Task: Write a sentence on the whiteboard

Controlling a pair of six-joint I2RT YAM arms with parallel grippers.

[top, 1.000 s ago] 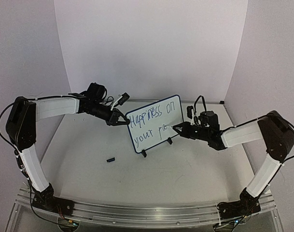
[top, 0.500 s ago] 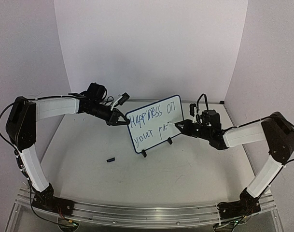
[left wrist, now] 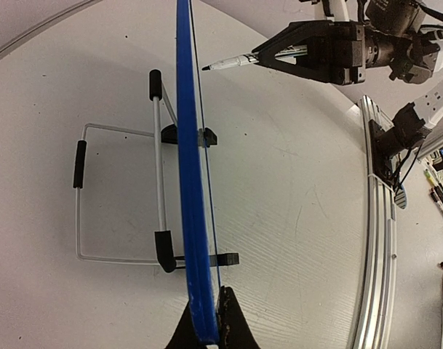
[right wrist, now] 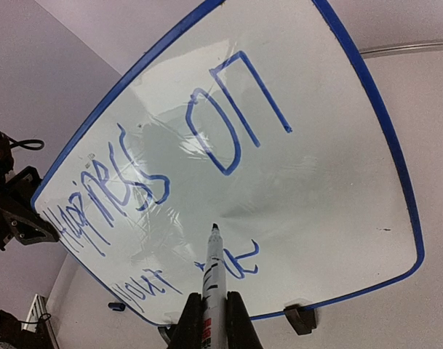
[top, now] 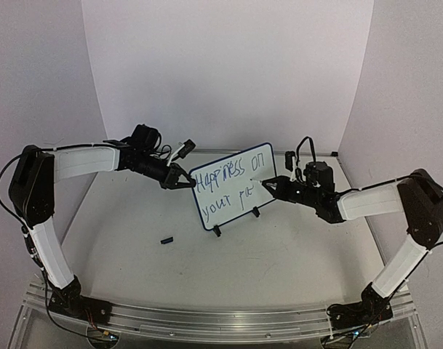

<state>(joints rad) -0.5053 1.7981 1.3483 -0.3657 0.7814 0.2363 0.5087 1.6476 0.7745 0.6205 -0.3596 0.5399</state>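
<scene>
The whiteboard (top: 232,187) stands tilted on two black clip feet mid-table. The sentence (top: 226,178) reads "Happiness on" above "your pa" in blue. My left gripper (top: 186,180) is shut on the board's left edge; the left wrist view shows the blue rim (left wrist: 193,218) edge-on between the fingers. My right gripper (top: 268,187) is shut on a slim marker (right wrist: 211,287). Its tip (right wrist: 214,228) is at the board face just above the "pa" (right wrist: 239,260); I cannot tell if it touches. The board (right wrist: 279,167) fills the right wrist view.
A small black cap (top: 166,238) lies on the table left of the board. A wire stand (left wrist: 119,196) props the board from behind. The grey walls close in on three sides, and a metal rail (top: 221,316) runs along the near edge.
My right gripper has moved up and a little right, lifting the marker tip from the end of "pa" towards the space above it. The left arm and board have not moved.
</scene>
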